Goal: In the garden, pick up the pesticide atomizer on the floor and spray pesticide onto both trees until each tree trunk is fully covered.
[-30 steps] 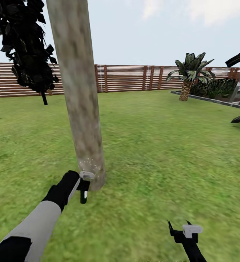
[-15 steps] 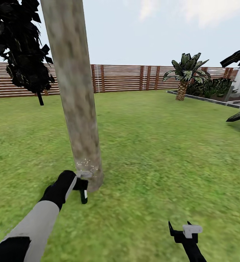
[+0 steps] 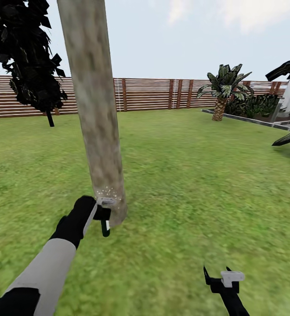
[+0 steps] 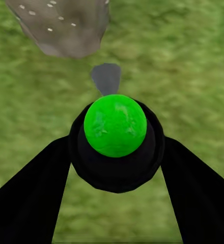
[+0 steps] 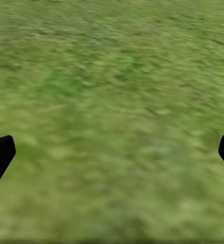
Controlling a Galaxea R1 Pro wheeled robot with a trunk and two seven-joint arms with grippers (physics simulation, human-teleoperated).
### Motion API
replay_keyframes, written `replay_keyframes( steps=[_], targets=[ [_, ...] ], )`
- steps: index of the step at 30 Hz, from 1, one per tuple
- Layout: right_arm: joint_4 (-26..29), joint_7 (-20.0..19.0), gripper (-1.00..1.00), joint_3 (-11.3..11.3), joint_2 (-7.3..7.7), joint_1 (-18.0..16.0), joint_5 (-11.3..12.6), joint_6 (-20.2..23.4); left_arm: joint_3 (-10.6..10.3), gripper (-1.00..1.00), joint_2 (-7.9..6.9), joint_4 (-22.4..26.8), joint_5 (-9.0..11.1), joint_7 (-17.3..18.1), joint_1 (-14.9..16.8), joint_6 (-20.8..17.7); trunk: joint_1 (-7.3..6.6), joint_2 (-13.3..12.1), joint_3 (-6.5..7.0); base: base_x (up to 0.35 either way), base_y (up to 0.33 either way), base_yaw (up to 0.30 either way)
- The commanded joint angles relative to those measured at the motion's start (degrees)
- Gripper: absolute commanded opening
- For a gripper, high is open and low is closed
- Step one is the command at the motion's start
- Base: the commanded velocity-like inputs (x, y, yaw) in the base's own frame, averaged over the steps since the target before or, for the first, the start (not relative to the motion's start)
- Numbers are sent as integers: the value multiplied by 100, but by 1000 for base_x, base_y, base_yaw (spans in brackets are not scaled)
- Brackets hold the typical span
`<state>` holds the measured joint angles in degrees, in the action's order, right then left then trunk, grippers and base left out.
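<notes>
The left gripper (image 3: 102, 216) is clamped on the black, green-capped pesticide atomizer (image 4: 115, 127) beside the base of the thick beige-grey tree trunk (image 3: 94, 105), where whitish specks (image 3: 106, 192) cling. The right gripper (image 3: 216, 271) hangs spread apart over the green grass (image 3: 197, 184).

The tree trunk (image 3: 94, 109) is cut off by the head view's upper edge, so its foliage cannot be seen. Beside the trunk's foot, the pesticide atomizer (image 4: 115, 133) is mostly hidden between the left gripper's (image 4: 114, 168) fingers, its nozzle too blurred to read. The grass floor (image 5: 112, 101) is blurred in the right wrist view.
</notes>
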<state>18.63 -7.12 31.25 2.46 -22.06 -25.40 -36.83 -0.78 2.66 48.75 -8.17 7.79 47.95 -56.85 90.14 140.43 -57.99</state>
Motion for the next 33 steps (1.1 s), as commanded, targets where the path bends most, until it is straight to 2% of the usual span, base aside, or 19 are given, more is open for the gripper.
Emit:
replay_keyframes(
  steps=[1, 2, 4, 5, 6, 8, 9, 11, 13, 14, 17, 21, 23, 25, 27, 29, 31, 32, 33],
  targets=[
    [0, 0, 100, 2, 0, 0, -2, 0, -13, -100, 31, 15, -6, 0, 11, -39, 0, 0, 0, -18, 5, 0],
    [0, 0, 100, 1, 0, 0, -1, 0, -15, -100, 52, 20, 1, -2, 20, -54, 0, 0, 0, -11, 3, 0],
    [0, 0, 100, 2, 0, 0, 0, 0, -24, -100, 242, 35, 14, -5, 56, -83, 0, 0, 0, -3, 1, 0],
    [0, 0, 100, 3, 0, 0, 0, 0, -25, -100, 290, 36, 15, -5, 59, -85, 0, 0, 0, -1, 0, 0],
    [0, 0, 100, 3, 0, 0, 0, 0, -26, -100, 327, 37, 13, -5, 62, -91, 0, 0, 0, 0, 0, 0],
    [0, 0, 100, 4, 0, 0, 0, 0, -15, -100, 305, 45, 3, -5, 58, -97, 0, 0, 0, 0, 0, 0],
    [0, 0, 100, 4, 0, 0, 0, 0, 4, -100, 263, 83, 1, -5, 51, -98, 0, 0, 0, 0, 0, 0],
    [0, 0, 100, 4, 0, 0, -1, 0, 20, -100, 73, 266, 10, 1, 11, -103, 0, 0, 0, 0, 0, 0],
    [0, 0, 100, 2, 0, 0, 0, 2, 39, -100, -225, 525, 18, 8, -19, -109, 0, 0, 0, 0, 0, 0],
    [0, 0, 100, 1, 0, 0, 0, 1, 45, -100, -308, 587, 20, 10, -25, -113, 0, 0, 0, 0, 0, 0],
    [0, 0, 100, 0, 0, 0, -2, 0, 40, -100, -374, 641, 24, 12, -30, -115, 0, 0, 0, 0, 0, 0],
    [0, 0, 100, 1, 0, 0, -5, 3, -2, -100, -222, 660, 37, 10, 40, -116, 0, 0, 0, 0, 0, 0],
    [0, 0, 100, 2, 0, 0, -5, 1, -15, -100, 98, 670, 13, 5, 62, -123, 0, 0, 0, 0, 0, 0],
    [0, 0, 100, 3, 0, 0, -4, 2, -19, -100, 260, 761, 2, 4, 70, -124, 0, 0, 0, 0, 0, 0],
    [0, 0, 100, 3, 0, 0, -6, 1, -17, -100, 302, 897, 3, 4, 75, -129, 0, 0, 0, 0, 0, 0],
    [0, 0, 100, 4, 0, 0, -7, 0, 1, -100, 276, 1158, 4, 4, 69, -134, 0, 0, 0, 0, 0, 0],
    [0, 0, 100, 4, 0, 0, -7, 1, 25, -100, 161, 1276, -5, 4, 57, -140, 0, 0, 0, 0, 0, 0],
    [0, 0, 100, 4, 0, 0, -8, 3, 33, -100, 29, 1312, -2, 4, 51, -152, 0, 0, 0, 0, 0, 0],
    [0, 0, 100, 4, 0, 0, -8, 2, 43, -100, -223, 1342, 16, 4, 43, -180, 0, 0, 0, 0, 0, 0]
  ],
)
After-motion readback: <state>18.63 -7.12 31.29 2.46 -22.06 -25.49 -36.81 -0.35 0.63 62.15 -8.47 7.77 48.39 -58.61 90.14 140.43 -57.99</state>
